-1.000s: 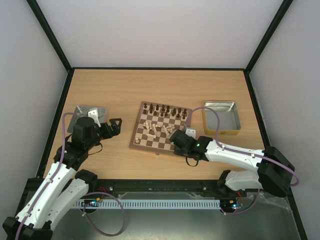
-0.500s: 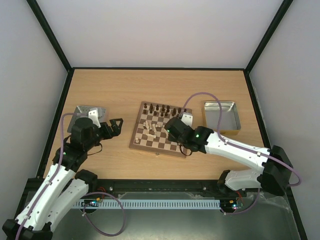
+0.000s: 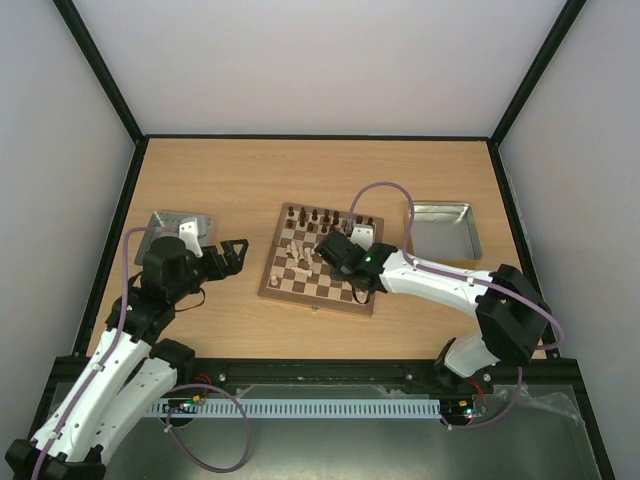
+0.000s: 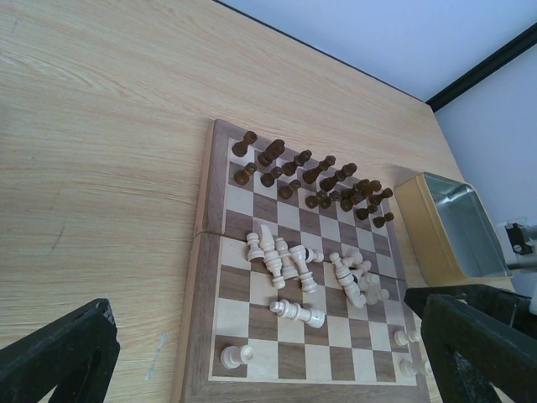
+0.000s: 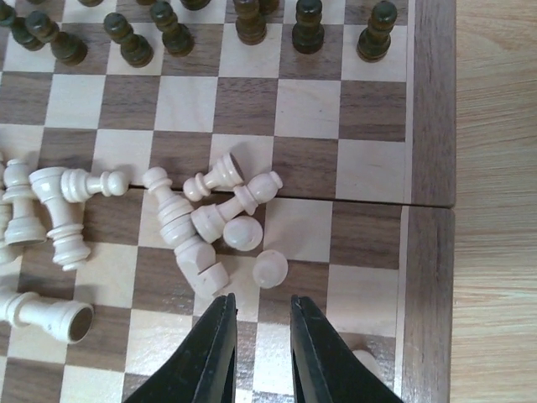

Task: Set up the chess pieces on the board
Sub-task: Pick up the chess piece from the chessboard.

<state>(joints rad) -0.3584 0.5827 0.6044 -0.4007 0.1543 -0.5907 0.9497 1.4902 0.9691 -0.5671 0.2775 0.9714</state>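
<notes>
Black-fingered, my right pincer (image 5: 260,300) hangs over the chessboard (image 5: 432,168) near its right border. The jaws are set to a narrow gap with nothing between them. Just ahead of the tips lies a cream pawn (image 5: 270,269), and beyond it a heap of toppled cream chessmen (image 5: 210,222) at mid-board. Dark chessmen (image 5: 250,21) stand upright in the far rows. My left pincer (image 3: 236,254) is spread fully wide and empty, off the board's left side over the wooden table (image 3: 200,180).
</notes>
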